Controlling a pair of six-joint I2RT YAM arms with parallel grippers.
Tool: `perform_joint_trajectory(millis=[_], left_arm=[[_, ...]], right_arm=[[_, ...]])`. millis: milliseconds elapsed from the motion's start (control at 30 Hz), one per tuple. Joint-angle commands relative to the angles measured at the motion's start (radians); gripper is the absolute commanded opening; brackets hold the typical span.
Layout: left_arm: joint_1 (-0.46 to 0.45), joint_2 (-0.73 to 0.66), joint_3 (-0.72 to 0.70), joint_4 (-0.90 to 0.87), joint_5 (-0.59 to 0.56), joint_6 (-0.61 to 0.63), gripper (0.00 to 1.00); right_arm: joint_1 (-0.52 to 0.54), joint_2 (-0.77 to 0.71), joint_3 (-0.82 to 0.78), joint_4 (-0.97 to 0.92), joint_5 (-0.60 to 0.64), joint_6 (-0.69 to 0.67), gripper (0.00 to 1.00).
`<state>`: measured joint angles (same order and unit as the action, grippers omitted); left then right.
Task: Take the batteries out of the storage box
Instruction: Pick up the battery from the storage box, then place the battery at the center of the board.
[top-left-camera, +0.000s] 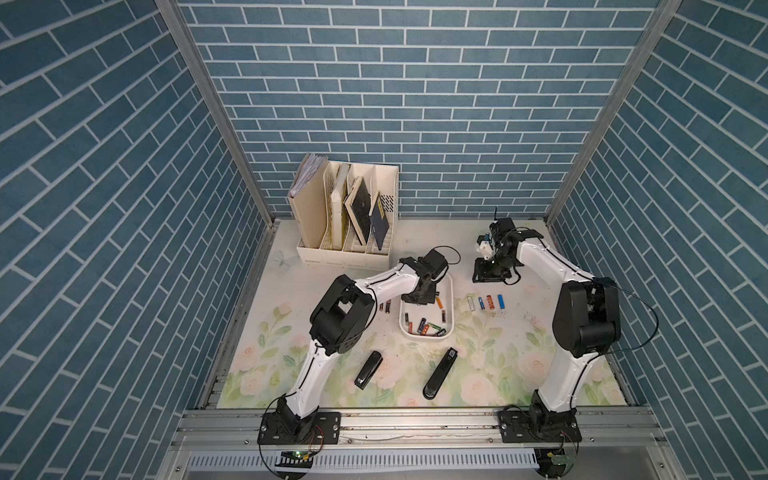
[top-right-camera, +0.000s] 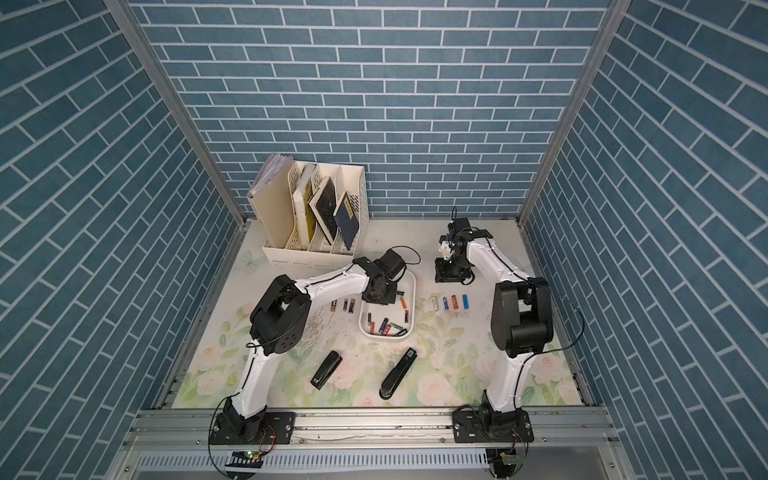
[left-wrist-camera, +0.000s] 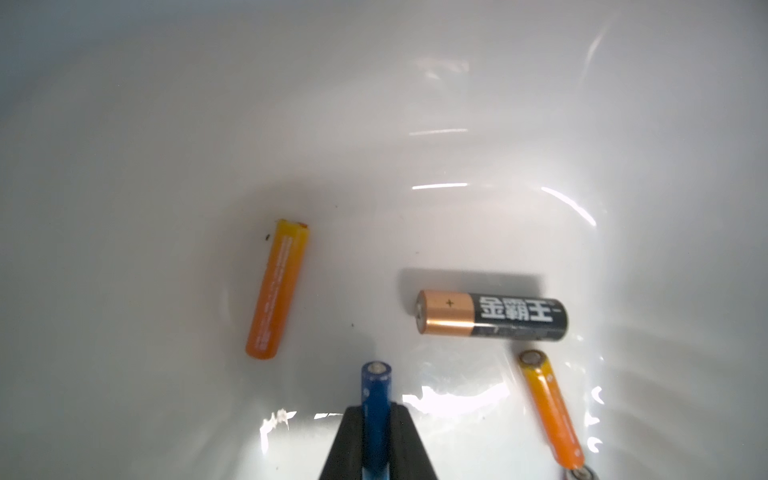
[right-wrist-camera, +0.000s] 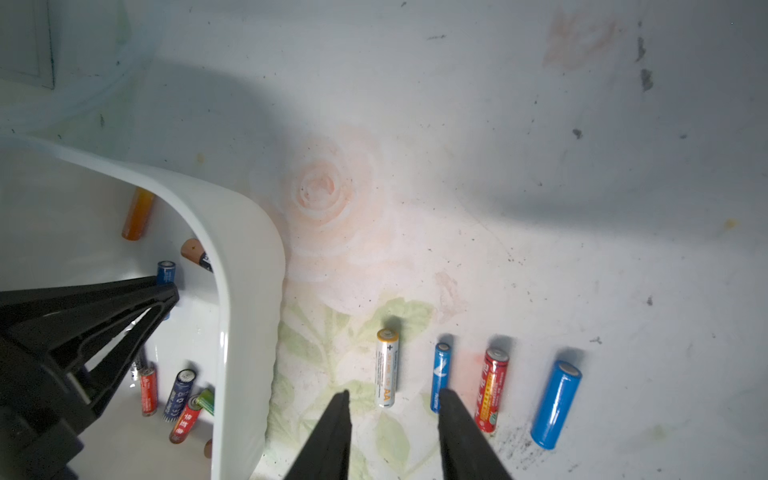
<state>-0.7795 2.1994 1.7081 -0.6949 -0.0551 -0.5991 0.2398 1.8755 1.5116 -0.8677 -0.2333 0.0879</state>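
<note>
1. L gripper (left-wrist-camera: 376, 419) is down inside storage box (top-left-camera: 454, 316), mid-table. Jaws pinched on blue battery (left-wrist-camera: 376, 388), its end poking past the tips.
2. R gripper (right-wrist-camera: 395, 392) hangs over batteries (top-left-camera: 486, 302) lined up betw box and table's right edge. Jaws partly apart, empty.
3. Risk: held cell is a slick round cylinder w/ film wrap. Narrow black pads may let it swivel or squirt out on lift.
4. Risk: box looks light, glossy plastic, curved walls. A snag could drag it.
5. More cells (top-left-camera: 428, 328) lie at box's near end.

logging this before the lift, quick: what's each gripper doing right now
left gripper: shut on the blue battery, down inside the storage box.
right gripper: open, holding nothing.
</note>
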Motion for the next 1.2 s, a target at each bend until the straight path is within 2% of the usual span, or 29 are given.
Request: perform_joint_trajectory(millis=[0,567,867,1167], left_arm=[[-0.004,-0.057,-0.027,-0.023,0.008,-0.013,0.15],[0.024,-0.259,-0.142,-0.033,0.023,-0.025,0.16],[0.111,-0.398,-0.231,-0.049,0.020,-0.007,0.16],[0.246,-0.511,-0.418,-0.025,0.012,0.044,0.17]], right_arm=[[-0.002,-0.021,0.008,-0.016,-0.008,-0.024,0.38],[-0.002,-0.018,0.006,-0.011,-0.001,-0.025,0.38],[-0.002,-0.016,0.004,-0.013,0.006,-0.025,0.38],[-0.002,-0.015,-0.001,-0.016,0.012,-0.025,0.38]])
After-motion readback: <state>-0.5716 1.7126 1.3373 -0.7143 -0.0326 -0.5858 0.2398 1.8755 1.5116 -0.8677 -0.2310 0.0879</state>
